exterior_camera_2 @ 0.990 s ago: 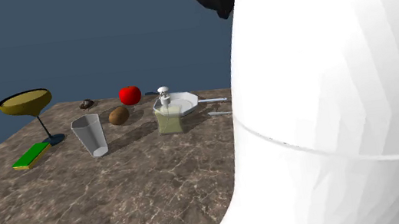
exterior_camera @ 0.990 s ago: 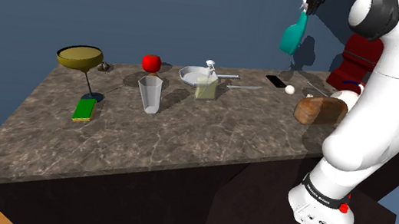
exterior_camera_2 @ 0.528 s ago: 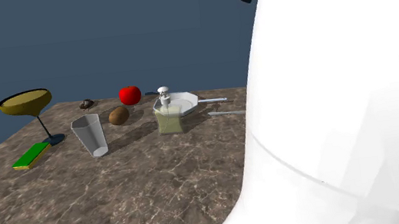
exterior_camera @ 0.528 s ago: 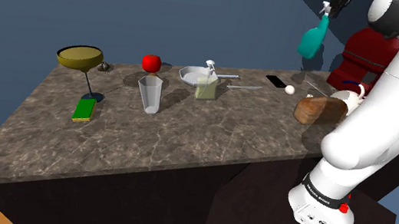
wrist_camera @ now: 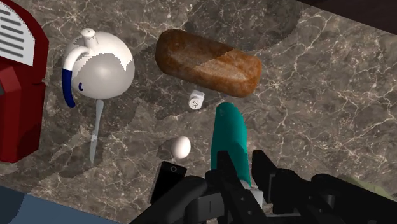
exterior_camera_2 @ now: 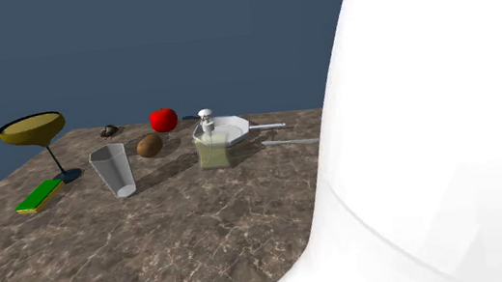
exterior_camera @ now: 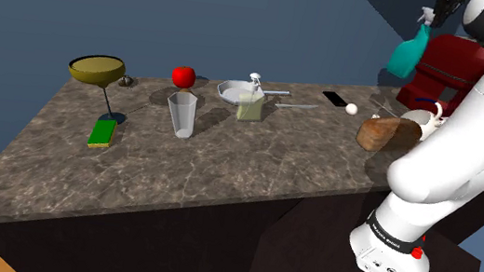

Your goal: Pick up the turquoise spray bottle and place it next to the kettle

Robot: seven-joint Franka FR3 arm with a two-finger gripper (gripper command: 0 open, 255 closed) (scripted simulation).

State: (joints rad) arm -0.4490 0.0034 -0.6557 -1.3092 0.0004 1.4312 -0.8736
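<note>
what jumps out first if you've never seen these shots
The turquoise spray bottle, clasped in the black gripper, hangs high above the marbled counter at the shoulder view's upper right. Below it sit a white kettle and a brown bread loaf. The white arm blocks the second exterior view's right half.

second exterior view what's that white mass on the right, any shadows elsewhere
Second exterior view: the arm, close to the camera, covers the right side. Wrist view: the gripper holds the bottle above soft shadows by the kettle and bread.
</note>
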